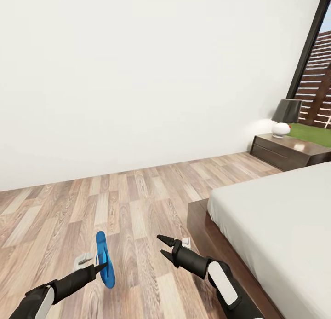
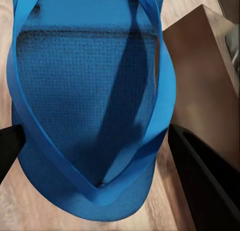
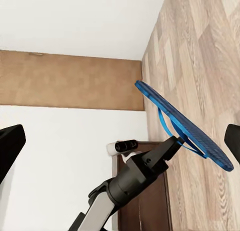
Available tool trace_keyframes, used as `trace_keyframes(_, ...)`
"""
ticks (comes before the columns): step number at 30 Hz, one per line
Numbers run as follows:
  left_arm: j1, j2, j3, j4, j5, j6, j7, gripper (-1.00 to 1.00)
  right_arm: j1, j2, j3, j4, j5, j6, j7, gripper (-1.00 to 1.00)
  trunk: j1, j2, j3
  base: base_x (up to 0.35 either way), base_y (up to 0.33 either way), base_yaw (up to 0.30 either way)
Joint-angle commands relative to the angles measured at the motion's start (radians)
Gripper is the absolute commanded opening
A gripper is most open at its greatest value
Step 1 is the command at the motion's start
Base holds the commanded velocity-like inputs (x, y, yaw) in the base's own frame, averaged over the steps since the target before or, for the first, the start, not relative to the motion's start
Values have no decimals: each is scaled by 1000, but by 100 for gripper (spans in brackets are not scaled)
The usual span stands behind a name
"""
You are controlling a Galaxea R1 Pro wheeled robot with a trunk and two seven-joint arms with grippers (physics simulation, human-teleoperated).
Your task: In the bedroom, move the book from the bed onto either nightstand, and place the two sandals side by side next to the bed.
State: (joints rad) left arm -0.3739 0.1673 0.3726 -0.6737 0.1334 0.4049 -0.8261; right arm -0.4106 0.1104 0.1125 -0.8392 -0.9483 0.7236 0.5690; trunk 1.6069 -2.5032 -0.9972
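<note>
Your view takes in the bed point(image 1: 276, 217) at the right, with wood floor point(image 1: 138, 194) beside it and the nightstand point(image 1: 287, 151) beyond. You're on the sandal step: your left claw point(image 1: 100, 266) is clamped on one blue sandal point(image 1: 105, 259), held on edge above the floor. Your right claw point(image 1: 164, 246) hangs empty, fingers apart. Next, I'd judge, lower that sandal flat beside the bed frame.
</note>
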Motion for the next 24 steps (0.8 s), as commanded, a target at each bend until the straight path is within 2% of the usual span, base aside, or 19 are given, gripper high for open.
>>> trace_keyframes(1, 0, 0, 1, 0, 5, 8, -2, -100, 0, 0, 0, 0, -2, 4, 0, 100, -1, 0, 3, 0, 0, 0)
trace_keyframes(7, 0, 0, 1, 2, 5, 8, -2, -100, 0, 0, 1, 0, 0, 4, -1, 100, -3, 1, 26, 0, 0, 0)
trace_keyframes(11, -1, -1, -2, 35, 4, 2, -2, -100, 0, -1, 0, 5, 3, 3, -1, 100, -5, 2, 42, 0, 0, 0)
trace_keyframes(14, 0, -6, -11, 51, 3, -16, -2, -100, 0, -5, 0, 22, 31, 3, -1, 100, -6, 3, 53, 0, 0, 0)
trace_keyframes(15, 0, -10, -16, 54, 3, -23, -2, -100, 0, -7, 0, 39, 55, 3, -1, 100, -7, 3, 57, 0, 0, 0)
trace_keyframes(16, 0, -15, -24, 57, 3, -29, -2, -100, 0, -8, -1, 68, 103, 3, 0, 100, -11, 10, 60, 0, 0, 0)
trace_keyframes(17, 0, -16, -26, 57, 3, -31, -2, -100, 0, -8, -1, 79, 120, 3, -1, 100, -15, 17, 63, 0, 0, 0)
trace_keyframes(21, -1, -19, -35, 60, 3, -36, -3, -100, 0, -10, -3, 186, 253, 3, -1, 100, -30, 45, 76, 0, 0, 0)
trace_keyframes(24, 0, -21, -36, 64, 4, -36, -3, -100, 0, -10, -3, 244, 295, 2, 0, 100, -41, 66, 85, 0, 0, 0)
